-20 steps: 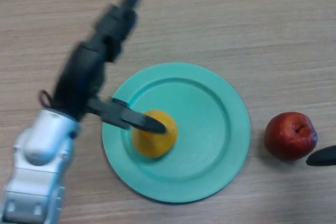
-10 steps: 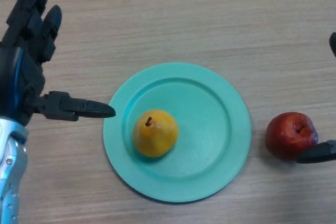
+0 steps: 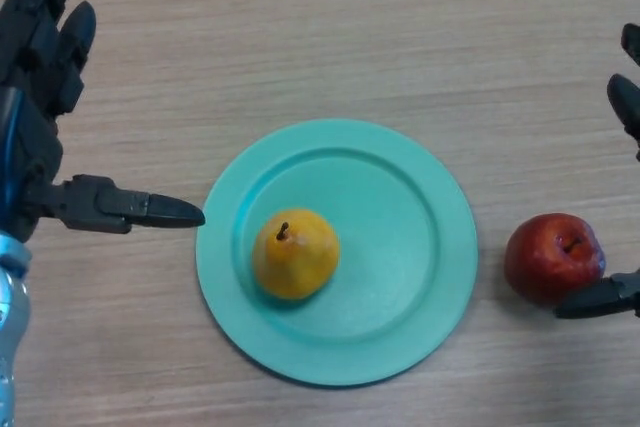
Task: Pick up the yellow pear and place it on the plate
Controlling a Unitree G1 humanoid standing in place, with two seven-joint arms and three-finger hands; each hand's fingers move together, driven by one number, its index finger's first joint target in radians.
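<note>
The yellow pear (image 3: 294, 253) sits upright on the left part of the teal plate (image 3: 420, 207), stem up. My left hand (image 3: 40, 107) is open at the left edge of the view, fingers straight and pointing away, thumb stretched toward the plate's left rim without touching it. It holds nothing. My right hand (image 3: 600, 297) shows only at the right edge: its thumb lies just beside the red apple, and fingertips show higher up. It looks open and empty.
A red apple (image 3: 553, 256) lies on the wooden table (image 3: 350, 37) to the right of the plate, close to my right thumb.
My left hand let go of the pear and drew back left off the plate, then a little further left. My right hand has come further into view beside the apple.
</note>
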